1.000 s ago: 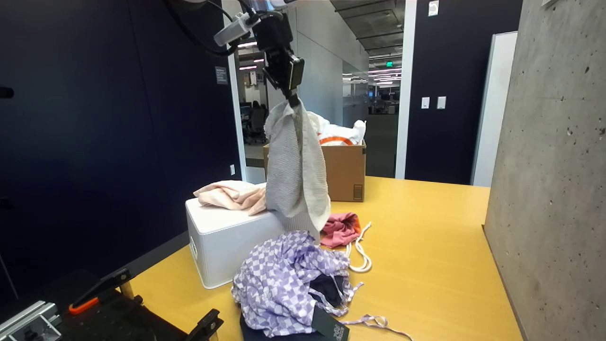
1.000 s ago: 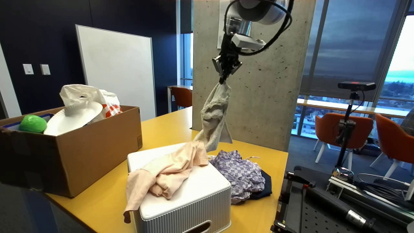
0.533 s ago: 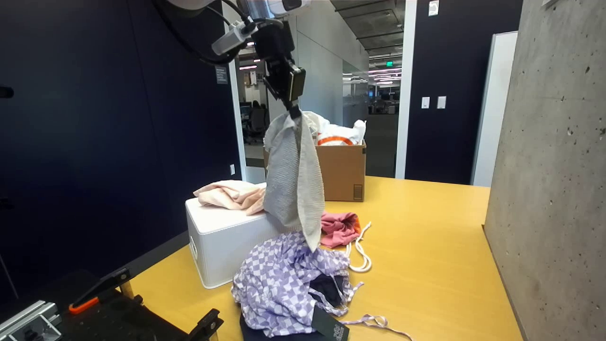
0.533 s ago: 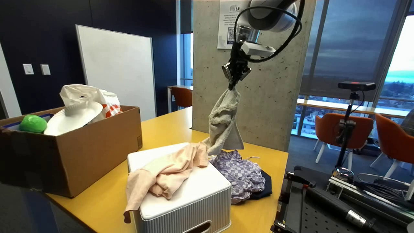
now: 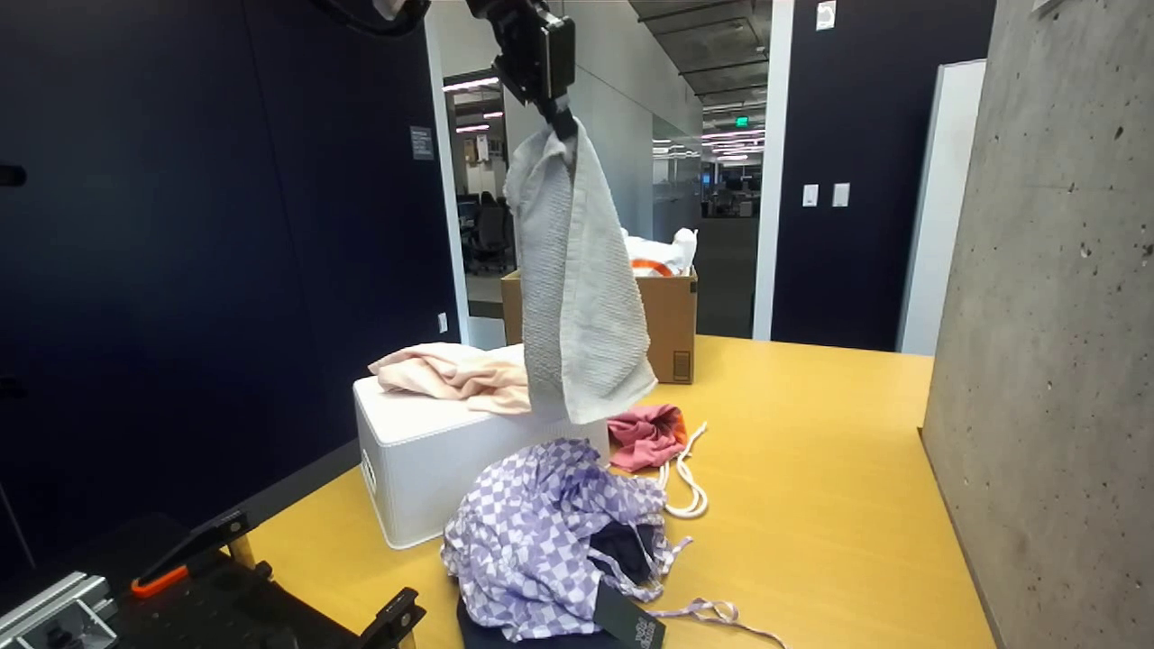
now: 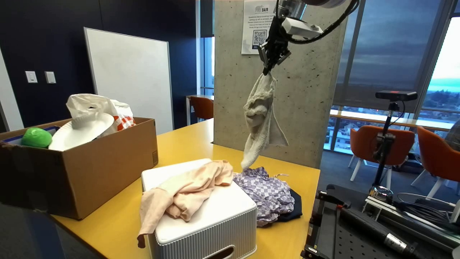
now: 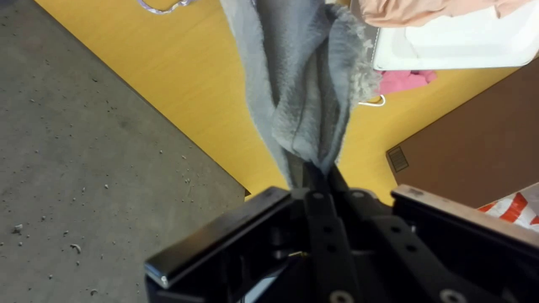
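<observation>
Table: flat yellow surface.
Box: brown, rectangular, cardboard; on table.
Bin: white, ribbed, boxy; near box.
Towel: off-white textured cloth; hanging in air above table.
Gripper: black, two-fingered; clamped on towel's upper end.

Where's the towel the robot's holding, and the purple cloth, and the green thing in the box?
Towel (image 5: 590,288): in an exterior view, on its hanging middle.
Purple cloth (image 5: 541,541): in an exterior view, on its crumpled middle.
Green thing (image 6: 36,137): in an exterior view, on its rounded side.

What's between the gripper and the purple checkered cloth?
The pale towel, hanging from the gripper above the purple checkered cloth; both exterior views show it.
</observation>
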Motion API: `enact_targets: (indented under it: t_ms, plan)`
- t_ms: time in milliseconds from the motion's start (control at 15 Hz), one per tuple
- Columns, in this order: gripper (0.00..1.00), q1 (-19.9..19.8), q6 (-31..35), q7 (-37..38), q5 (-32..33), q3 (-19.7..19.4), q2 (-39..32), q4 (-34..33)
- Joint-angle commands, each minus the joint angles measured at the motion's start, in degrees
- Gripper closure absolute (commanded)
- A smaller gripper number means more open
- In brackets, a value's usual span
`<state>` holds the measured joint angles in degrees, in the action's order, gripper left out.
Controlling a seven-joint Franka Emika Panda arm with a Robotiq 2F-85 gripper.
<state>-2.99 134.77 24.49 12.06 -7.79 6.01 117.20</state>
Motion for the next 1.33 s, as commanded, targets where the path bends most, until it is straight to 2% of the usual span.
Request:
enact_targets:
  t_ms: [0, 667, 933, 1267]
  plan:
    - [0.99, -2.03, 0.91, 0.1, -0.28, 1.22, -1.57, 0.02]
    - [0.99, 0.47, 3.98, -0.8, -1.94, 3.36, -13.18, -1.17]
    - [0.99, 1.42, 6.03, -3.18, -5.56, 4.5, -17.98, -1.3]
    - [0.99, 0.62, 8.97, -10.47, -14.13, 5.68, -24.95, -0.68]
